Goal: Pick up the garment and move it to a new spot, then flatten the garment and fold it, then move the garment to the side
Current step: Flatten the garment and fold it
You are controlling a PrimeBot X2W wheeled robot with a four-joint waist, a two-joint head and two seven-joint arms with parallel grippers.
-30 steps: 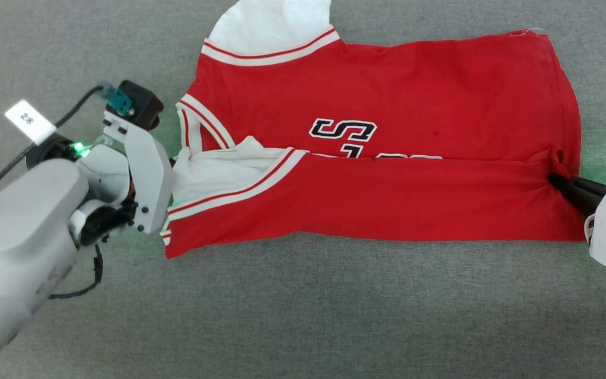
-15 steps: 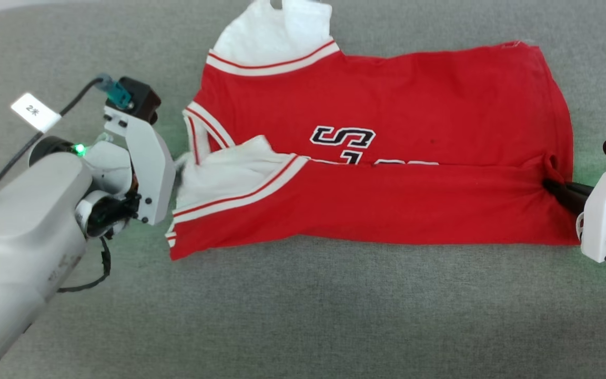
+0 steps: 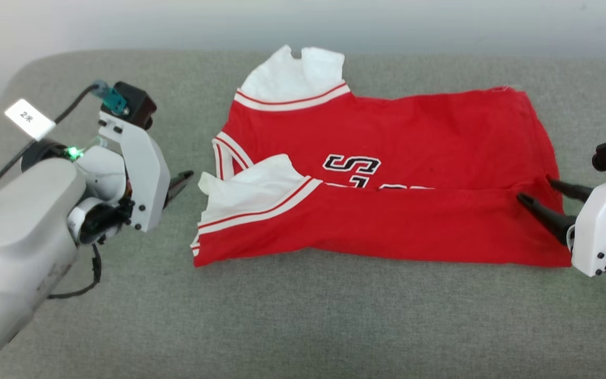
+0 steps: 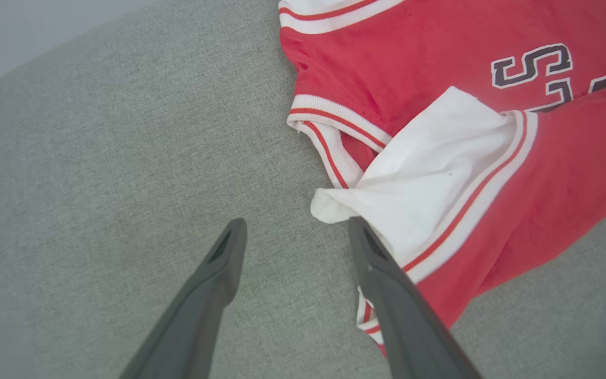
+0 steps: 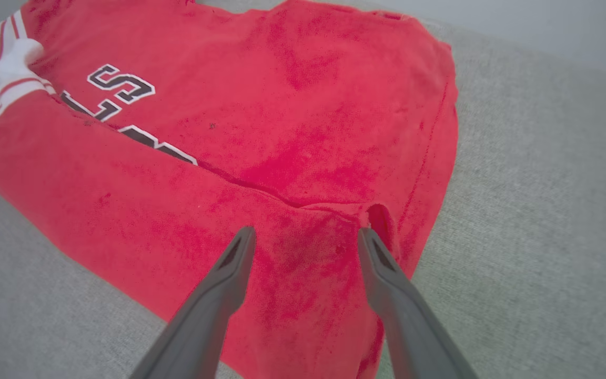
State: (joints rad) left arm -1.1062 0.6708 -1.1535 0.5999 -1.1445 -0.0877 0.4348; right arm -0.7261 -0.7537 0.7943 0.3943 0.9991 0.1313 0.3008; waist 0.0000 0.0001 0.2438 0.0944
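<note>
Red shirt lying half-folded in the middle of a grey pad.
The left gripper is just beside the white sleeve, fingers spread and holding nothing. The shirt's near half is folded over the lettering. The right gripper is over the shirt's right end, fingers spread and empty.

Grey fabric surface with a pale wall behind it.
</note>
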